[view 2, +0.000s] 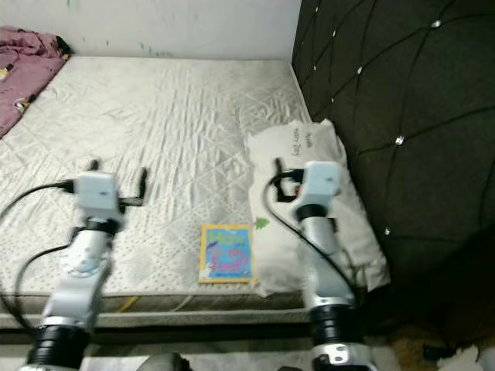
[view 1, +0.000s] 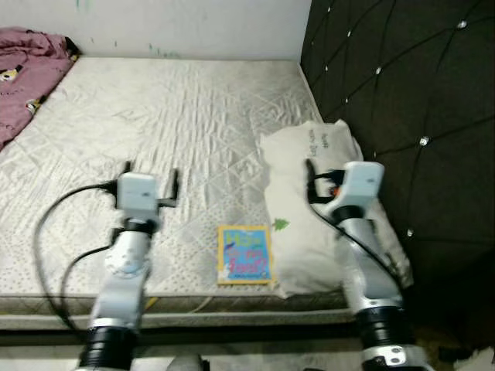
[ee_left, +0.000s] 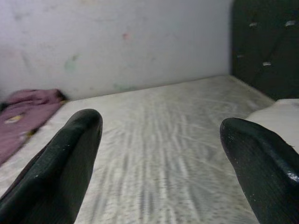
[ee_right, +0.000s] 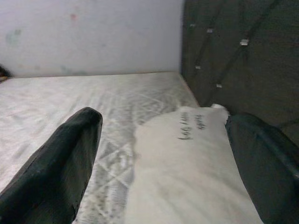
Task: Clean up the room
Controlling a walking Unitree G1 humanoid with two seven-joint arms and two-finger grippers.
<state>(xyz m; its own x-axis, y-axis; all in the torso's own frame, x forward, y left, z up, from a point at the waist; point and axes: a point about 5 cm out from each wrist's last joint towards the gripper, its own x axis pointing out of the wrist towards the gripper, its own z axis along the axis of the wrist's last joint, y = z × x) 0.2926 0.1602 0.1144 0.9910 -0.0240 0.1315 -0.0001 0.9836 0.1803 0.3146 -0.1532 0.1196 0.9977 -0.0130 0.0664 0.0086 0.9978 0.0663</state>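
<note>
Nearest the robot, a book (view 1: 244,253) with a bright yellow and blue cover lies flat on the mattress (view 1: 170,116), close to the near edge and touching or just beside the pillow (view 1: 309,224). Nothing holds it.

Left gripper (view 1: 150,182) hovers above the mattress, to the left of the book and a bit farther in. Fingers (ee_left: 60,163) wide apart, nothing between them; the wrist view looks through the gap at bare quilted mattress.

Right gripper (view 1: 319,179) hangs over the pillow. Fingers (ee_right: 56,158) also spread apart and empty. The pillow sits between them in the wrist view, some dark writing on its far end. The fingers do not touch the fabric.

The pillow lies against the dark tufted headboard (view 1: 402,100) on the right side, its near corner over the mattress edge.

Far left, a pink blanket (view 1: 27,66) sits bunched at the far corner near the wall (view 1: 193,27).

Step, as a guess: approach, nothing picked yet. The book looks like the stray item to clear; the pillow may want straightening. The book is nearer than both grippers, so a grab calls for pulling an arm back and down, then getting a finger under the thin flat cover, likely at the edge away from the pillow. The blanket is well out of reach from here.
</note>
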